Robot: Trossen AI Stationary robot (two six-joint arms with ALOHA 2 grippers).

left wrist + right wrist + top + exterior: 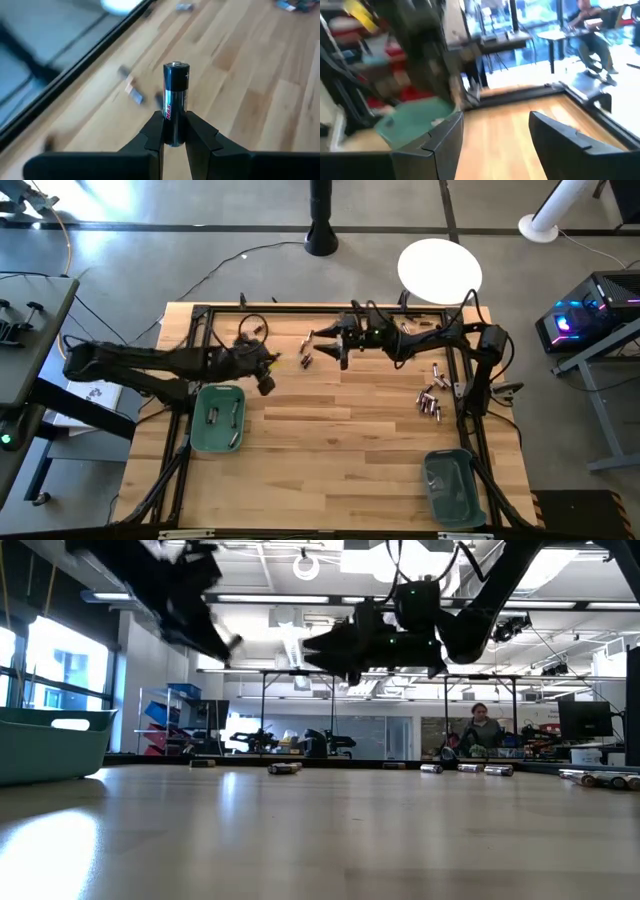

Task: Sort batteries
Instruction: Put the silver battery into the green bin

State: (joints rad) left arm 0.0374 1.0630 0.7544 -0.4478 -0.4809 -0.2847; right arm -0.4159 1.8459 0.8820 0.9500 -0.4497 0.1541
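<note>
Pinching a dark silver-banded cylindrical battery (175, 102) upright, the left pincer (264, 376) hangs just above-right of the teal plastic bin (200, 442); right pincer (495, 135) spread, empty.

Left arm: reached in from the left edge of the high view toward the upper middle.
Left gripper (175, 131): fingers (152, 132) were clamped on an upright black battery (176, 95).
Right arm: stretched leftward from the right side across the upper middle of the high view, raised.
Right gripper (495, 132): fingers (442, 135) stood wide apart, holding nothing.
</note>
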